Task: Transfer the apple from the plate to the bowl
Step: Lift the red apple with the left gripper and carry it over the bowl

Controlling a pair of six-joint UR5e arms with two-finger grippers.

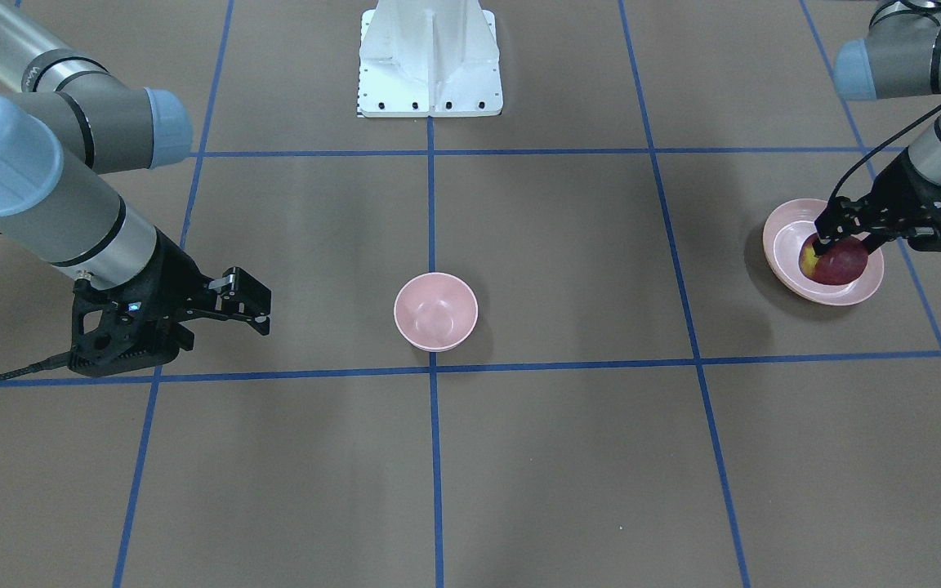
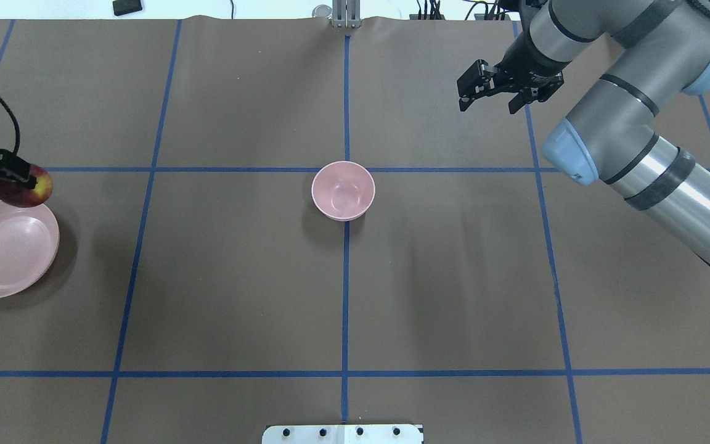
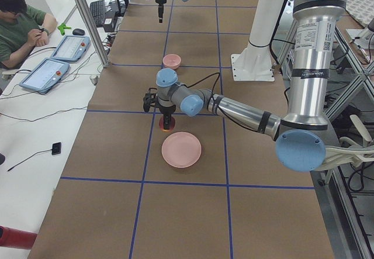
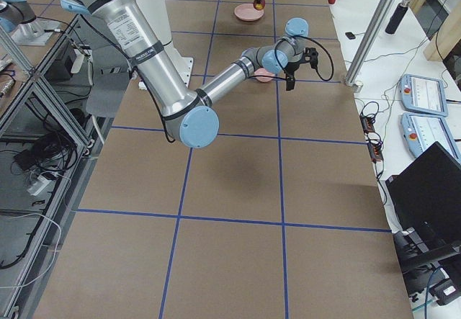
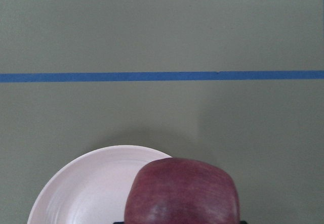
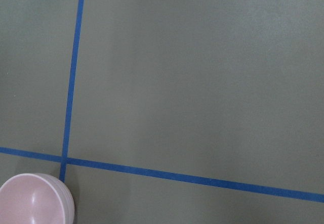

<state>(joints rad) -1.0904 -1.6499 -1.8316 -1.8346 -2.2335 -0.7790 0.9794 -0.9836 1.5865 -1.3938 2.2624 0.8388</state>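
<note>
The dark red apple [image 2: 24, 190] is held in my left gripper [image 2: 16, 177], which is shut on it and holds it lifted over the far edge of the pale pink plate [image 2: 7, 246]. In the front view the apple [image 1: 836, 263] hangs over the plate [image 1: 782, 231] between the fingers of the left gripper [image 1: 845, 242]. The left wrist view shows the apple [image 5: 182, 191] above the plate [image 5: 86, 188]. The small pink bowl [image 2: 342, 190] stands empty at the table's middle, well apart from the apple. My right gripper [image 2: 490, 100] is open and empty, beyond the bowl to the right.
The robot's white base [image 1: 430, 61] stands at the table's near edge. Blue tape lines cross the brown table. The bowl's rim shows in the right wrist view [image 6: 35, 201]. A seated person [image 3: 20, 25] and control tablets are beside the table's far side.
</note>
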